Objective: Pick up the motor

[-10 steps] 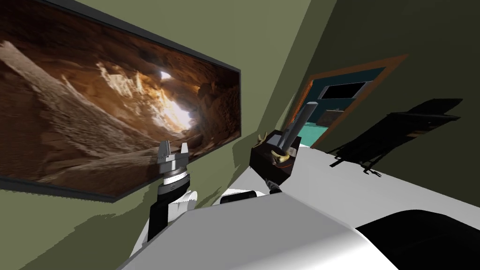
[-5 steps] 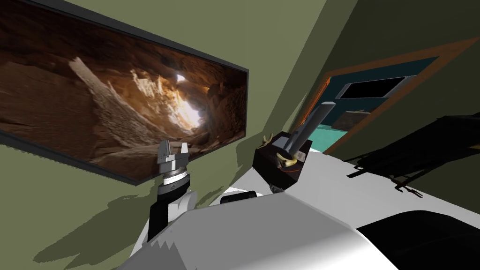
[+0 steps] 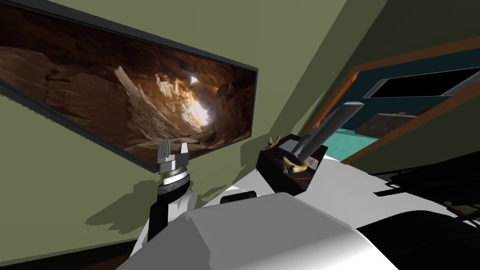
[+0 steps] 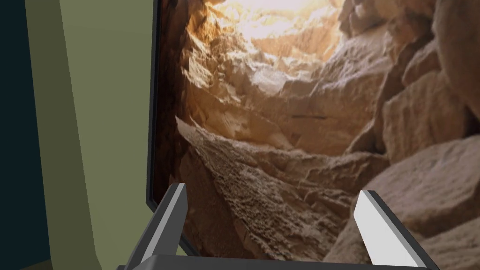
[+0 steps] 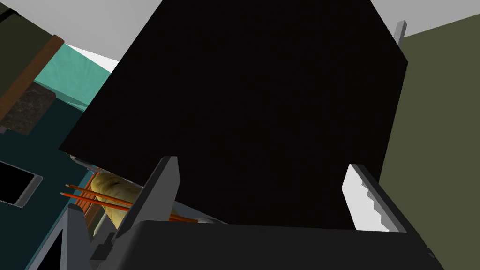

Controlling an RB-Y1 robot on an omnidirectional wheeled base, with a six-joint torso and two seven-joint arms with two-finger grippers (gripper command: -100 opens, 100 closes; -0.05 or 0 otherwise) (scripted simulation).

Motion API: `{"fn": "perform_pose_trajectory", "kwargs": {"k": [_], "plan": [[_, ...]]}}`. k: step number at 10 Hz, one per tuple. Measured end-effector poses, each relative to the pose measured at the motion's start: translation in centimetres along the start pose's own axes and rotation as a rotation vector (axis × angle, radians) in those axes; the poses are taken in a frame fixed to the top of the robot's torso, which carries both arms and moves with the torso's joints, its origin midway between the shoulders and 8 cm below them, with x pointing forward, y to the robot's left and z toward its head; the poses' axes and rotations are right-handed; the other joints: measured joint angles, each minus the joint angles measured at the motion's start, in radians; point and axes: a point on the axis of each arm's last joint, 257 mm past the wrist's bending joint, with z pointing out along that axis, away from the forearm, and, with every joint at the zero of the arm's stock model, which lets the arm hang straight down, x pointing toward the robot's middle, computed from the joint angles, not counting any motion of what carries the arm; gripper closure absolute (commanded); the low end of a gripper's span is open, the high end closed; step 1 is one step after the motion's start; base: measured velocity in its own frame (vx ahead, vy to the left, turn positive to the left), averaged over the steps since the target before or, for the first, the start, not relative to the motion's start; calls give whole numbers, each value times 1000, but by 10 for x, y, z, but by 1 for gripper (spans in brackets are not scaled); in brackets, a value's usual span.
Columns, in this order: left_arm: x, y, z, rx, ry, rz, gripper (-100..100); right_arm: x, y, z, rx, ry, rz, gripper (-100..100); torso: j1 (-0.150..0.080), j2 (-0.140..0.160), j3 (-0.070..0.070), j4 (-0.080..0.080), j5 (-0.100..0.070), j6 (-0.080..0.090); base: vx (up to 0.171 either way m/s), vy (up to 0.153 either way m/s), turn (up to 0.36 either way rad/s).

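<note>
A black stand, a box with a tall grey object (image 3: 328,126), yellow knobbly pieces and thin red-orange sticks on its top, is on the floor to the right of the picture (image 3: 140,103), past its lower corner. The right jaws stand wide, but less wide than the box, and are empty with its flat black side beyond them, so the lift is still to come. The risk I see is slip. The faces look smooth and the tall grey object stands up from the top, where an arm could knock it. A swing could also knock an arm on the wall (image 3: 281,56) bearing the picture. The left jaws, in front of the picture's lower edge, are open and empty.
</note>
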Motion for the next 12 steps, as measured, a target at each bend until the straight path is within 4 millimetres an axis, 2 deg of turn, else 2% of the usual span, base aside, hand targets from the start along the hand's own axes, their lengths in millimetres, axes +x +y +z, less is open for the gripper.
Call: {"fn": "perform_pose_trajectory", "kwargs": {"k": [2, 7, 11, 12], "plan": [[0, 0, 0, 0, 0, 0, 0, 6, -19, 6, 67, 5, -80, -100, 0, 0, 0, 0, 0, 0, 1, -16, 237], [0, 0, 0, 0, 0, 0, 0, 28, -81, 9, 231, 23, -279, -100, 1, -1, 0, 0, 0, -1, 5, -13, 183], [0, 0, 0, 0, 0, 0, 0, 30, -114, 3, 332, 19, -412, -100, 1, -1, 0, 0, 0, -1, 6, -13, 222], [0, 0, 0, 0, 0, 0, 0, 30, -127, 0, 366, 12, -459, -100, 0, -1, 0, 0, 0, 0, 10, -22, 107]]}}
